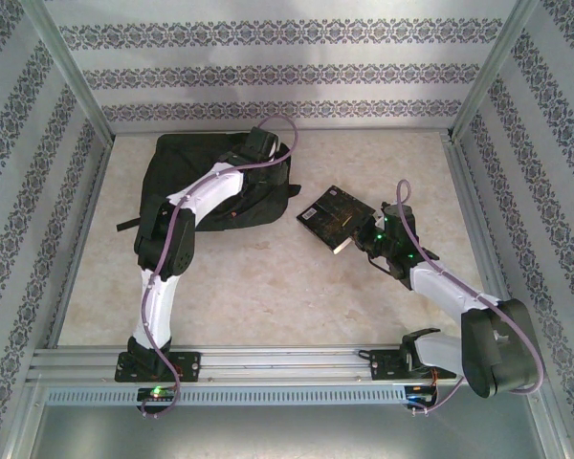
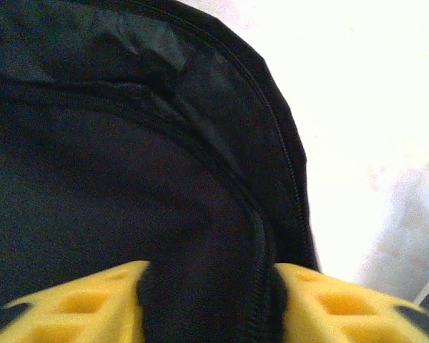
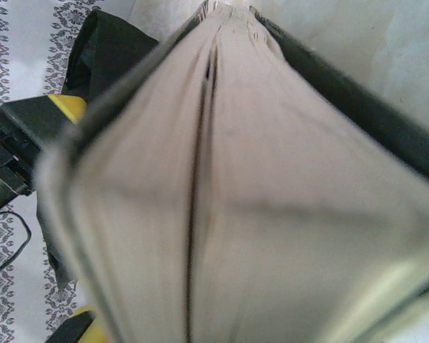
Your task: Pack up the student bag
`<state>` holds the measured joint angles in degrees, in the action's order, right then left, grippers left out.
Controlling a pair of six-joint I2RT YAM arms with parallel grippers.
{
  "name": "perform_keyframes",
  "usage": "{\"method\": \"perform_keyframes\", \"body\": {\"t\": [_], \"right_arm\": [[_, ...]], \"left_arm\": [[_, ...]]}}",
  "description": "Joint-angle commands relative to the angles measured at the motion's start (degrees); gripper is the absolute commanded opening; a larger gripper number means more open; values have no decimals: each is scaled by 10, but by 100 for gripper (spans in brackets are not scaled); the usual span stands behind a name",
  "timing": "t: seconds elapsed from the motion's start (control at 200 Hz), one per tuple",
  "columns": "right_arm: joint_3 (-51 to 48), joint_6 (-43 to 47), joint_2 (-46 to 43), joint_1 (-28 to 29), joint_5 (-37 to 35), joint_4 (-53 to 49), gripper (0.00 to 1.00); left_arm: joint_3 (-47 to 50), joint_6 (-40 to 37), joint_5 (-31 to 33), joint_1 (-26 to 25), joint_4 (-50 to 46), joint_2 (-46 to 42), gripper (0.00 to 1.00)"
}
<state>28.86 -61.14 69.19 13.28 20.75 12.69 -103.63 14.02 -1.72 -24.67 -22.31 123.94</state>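
The student bag (image 1: 184,170), a big black fabric backpack, lies flat at the back left of the table. My left gripper (image 1: 261,145) is down on its rounded far-right edge. In the left wrist view its yellow fingers (image 2: 93,300) are closing from both sides on a fold of the bag's fabric (image 2: 129,179) with a zipper seam running through it. My right gripper (image 1: 370,233) is shut on the near corner of a thick black-covered book (image 1: 331,214), held just right of the bag. The book's pale page edge (image 3: 257,200) faces the right wrist camera, with a yellow finger (image 3: 66,106) beside it.
Metal frame posts and patterned walls close in the table at the back and both sides. A rail (image 1: 287,361) with the arm bases runs along the near edge. Bare tabletop (image 1: 287,296) lies between the bag, the book and the rail.
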Motion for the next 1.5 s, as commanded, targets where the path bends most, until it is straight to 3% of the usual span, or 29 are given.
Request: {"method": "perform_keyframes", "body": {"t": [0.0,0.125,0.535,0.67,1.044,1.139,1.169,1.229,1.284,1.354,1.494], "right_arm": [[14,4,-15,3,18,41,0],[27,14,-32,1,15,21,0],[97,56,-87,27,14,-50,0],[106,33,-99,29,20,-46,0],[169,-64,8,99,70,17,0],[177,-100,44,115,81,55,0],[178,-110,53,119,82,69,0],[183,-125,69,124,82,92,0],[189,-132,79,128,80,107,0],[198,-140,90,133,82,122,0],[215,-145,103,143,87,135,0]], "left_arm": [[-22,-2,4,5,-30,16,28],[-9,1,-5,5,-32,-10,0],[218,121,-64,35,94,-270,0],[294,154,-77,35,119,-357,0],[441,241,-155,33,154,-533,0],[459,233,-172,33,144,-551,0],[459,217,-173,33,130,-551,9],[447,184,-158,34,88,-545,36],[434,158,-144,34,58,-538,52],[413,129,-125,34,31,-525,62],[362,82,-95,34,-15,-493,74]]}}
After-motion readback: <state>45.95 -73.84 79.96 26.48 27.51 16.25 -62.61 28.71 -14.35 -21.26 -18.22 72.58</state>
